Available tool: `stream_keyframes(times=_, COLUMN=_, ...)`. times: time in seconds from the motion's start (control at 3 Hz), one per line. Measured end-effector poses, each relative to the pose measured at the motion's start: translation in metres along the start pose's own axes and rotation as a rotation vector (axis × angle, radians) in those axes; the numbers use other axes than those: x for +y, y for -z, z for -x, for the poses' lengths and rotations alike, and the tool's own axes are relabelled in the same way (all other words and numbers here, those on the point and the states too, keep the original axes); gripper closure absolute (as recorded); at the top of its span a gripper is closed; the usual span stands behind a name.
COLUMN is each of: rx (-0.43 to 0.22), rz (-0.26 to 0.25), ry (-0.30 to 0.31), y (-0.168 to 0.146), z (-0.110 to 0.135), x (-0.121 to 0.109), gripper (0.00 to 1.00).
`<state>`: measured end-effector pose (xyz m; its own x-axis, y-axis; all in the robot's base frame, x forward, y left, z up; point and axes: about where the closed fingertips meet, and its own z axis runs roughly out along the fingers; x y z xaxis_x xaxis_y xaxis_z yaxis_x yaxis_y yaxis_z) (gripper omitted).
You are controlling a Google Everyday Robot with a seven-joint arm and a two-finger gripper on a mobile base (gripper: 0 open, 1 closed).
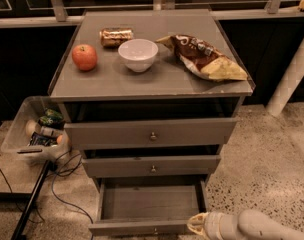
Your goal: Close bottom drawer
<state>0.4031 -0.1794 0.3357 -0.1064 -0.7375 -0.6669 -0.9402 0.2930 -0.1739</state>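
Noting gripper (196, 224) at right front corner of open bottom drawer (147, 204); grip state unclear to us; off-centre push could skew, jam it.

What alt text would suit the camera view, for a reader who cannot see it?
The bottom drawer of a grey cabinet stands pulled far out, its board floor showing; the robot's gripper is by the right end of its front. On top lie an apple, a white bowl and a chip bag.

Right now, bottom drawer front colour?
Bottom drawer grey-brown, camera view; gripper near its front edge.
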Motion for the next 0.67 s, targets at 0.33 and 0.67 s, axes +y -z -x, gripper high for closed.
stream_keyframes(times=0.33, rx=0.034, rz=0.022, ry=0.003, y=-0.031, z=-0.014, x=0.004, gripper=1.00)
stream_keyframes(times=0.67, rx=0.059, rz=0.045, ry=0.013, y=-0.055, z=-0.024, x=0.010, gripper=1.00)
